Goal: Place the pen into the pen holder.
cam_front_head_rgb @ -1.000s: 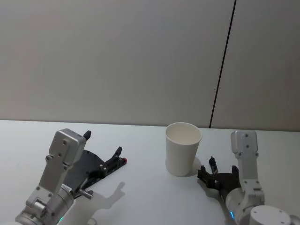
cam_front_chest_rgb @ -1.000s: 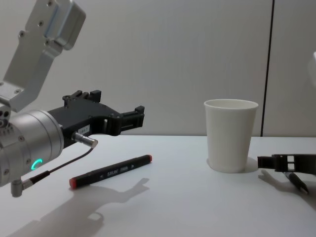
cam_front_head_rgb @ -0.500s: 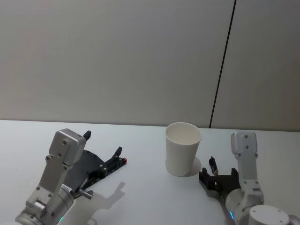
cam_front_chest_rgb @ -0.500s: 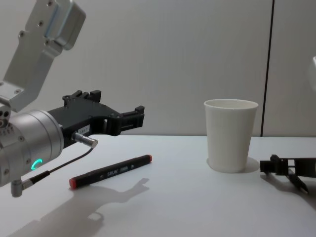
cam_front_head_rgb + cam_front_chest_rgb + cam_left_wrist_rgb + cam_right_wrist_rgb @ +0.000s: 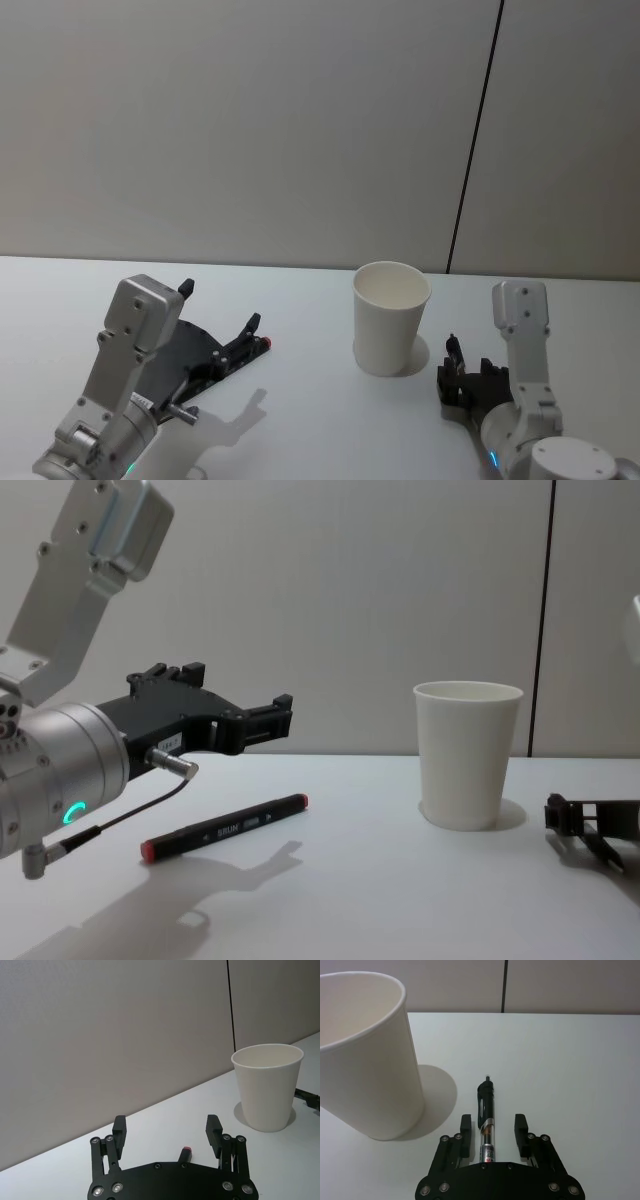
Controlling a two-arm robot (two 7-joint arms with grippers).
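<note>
Straddling pen (image 5: 486, 1105) on bench's (image 5: 580, 1060) right half beside empty pen holder (image 5: 365, 1060), our right end effector (image 5: 492, 1120) released: grasp, lift, drop remain; left end effector (image 5: 166, 1127) released above marker (image 5: 225, 827).

The right gripper (image 5: 492, 1121) straddles a black pen (image 5: 486, 1102) lying on the white desk (image 5: 570, 1060), fingers (image 5: 520, 1126) apart and clear of it; the white paper cup (image 5: 365, 1055) stands just beside.
</note>
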